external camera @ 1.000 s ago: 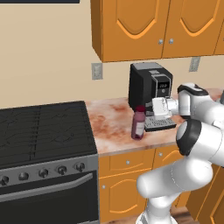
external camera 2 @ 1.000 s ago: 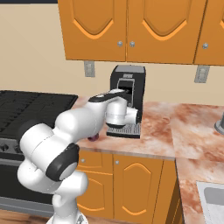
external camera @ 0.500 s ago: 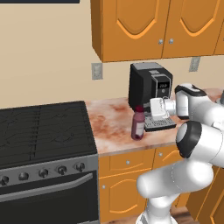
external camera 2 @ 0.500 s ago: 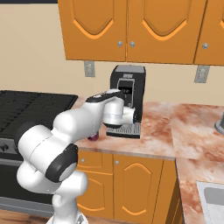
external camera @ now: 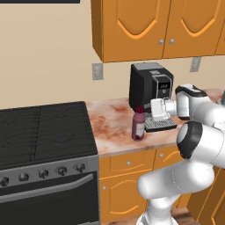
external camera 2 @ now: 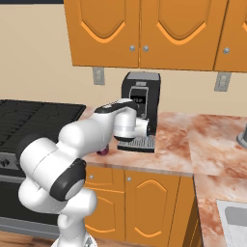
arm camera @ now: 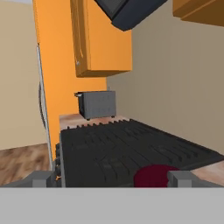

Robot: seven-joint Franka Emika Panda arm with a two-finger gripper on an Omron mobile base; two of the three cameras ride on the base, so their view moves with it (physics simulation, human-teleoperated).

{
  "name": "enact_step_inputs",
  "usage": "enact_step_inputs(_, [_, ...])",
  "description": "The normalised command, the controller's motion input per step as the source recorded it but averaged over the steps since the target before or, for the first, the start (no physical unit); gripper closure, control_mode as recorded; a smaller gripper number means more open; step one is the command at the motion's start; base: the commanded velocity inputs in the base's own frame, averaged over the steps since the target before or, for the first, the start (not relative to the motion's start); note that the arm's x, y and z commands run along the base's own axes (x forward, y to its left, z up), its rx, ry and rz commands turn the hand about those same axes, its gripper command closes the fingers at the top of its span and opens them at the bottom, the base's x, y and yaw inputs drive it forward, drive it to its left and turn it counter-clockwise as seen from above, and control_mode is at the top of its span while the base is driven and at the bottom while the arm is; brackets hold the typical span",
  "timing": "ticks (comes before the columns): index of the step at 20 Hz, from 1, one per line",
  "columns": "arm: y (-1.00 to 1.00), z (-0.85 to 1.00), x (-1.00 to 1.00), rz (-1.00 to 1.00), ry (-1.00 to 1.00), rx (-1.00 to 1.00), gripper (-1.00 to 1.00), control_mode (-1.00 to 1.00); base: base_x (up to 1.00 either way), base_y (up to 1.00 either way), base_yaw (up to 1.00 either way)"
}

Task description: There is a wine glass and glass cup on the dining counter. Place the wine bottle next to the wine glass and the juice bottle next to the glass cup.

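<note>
The gripper (external camera: 154, 108) sits level with the top of the juice bottle (external camera: 138, 125) — a stout, glossy maroon bottle with a rounded red cap, upright on the marbled counter (external camera: 115, 127) just beside it. The fingers (arm camera: 180, 178) are spread wide, the cap just beyond their tips. The boxy black coffee machine (external camera: 148, 83) stands right behind the gripper.

The coffee machine (external camera: 148, 87) stands on the worktop (external camera: 114, 124), against the wall and below the upper cabinets (external camera: 154, 27). The juice bottle (external camera: 139, 124) stands upright on the worktop just in front of the coffee machine, toward its left corner, near the drip tray. The stove (external camera: 41, 132) adjoins the worktop to the left of the coffee machine. In the hand view, a toaster (arm camera: 97, 104) sits beyond the stove's far side.
</note>
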Motion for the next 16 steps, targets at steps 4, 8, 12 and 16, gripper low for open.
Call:
enact_step_inputs(4, [0.00, -0.04, 0.06, 0.00, 0.01, 0.00, -1.00, -1.00, 0.00, 0.00, 0.00])
enact_step_inputs(8, [0.00, -0.04, 0.10, 0.00, 0.02, 0.00, -1.00, -1.00, 0.00, 0.00, 0.00])
enact_step_inputs(12, [0.00, -0.03, 0.11, 0.00, 0.03, 0.00, -1.00, -1.00, 0.00, 0.00, 0.00])
enact_step_inputs(16, [0.00, -0.09, 0.07, 0.00, 0.03, 0.00, -1.00, -1.00, 0.00, 0.00, 0.00])
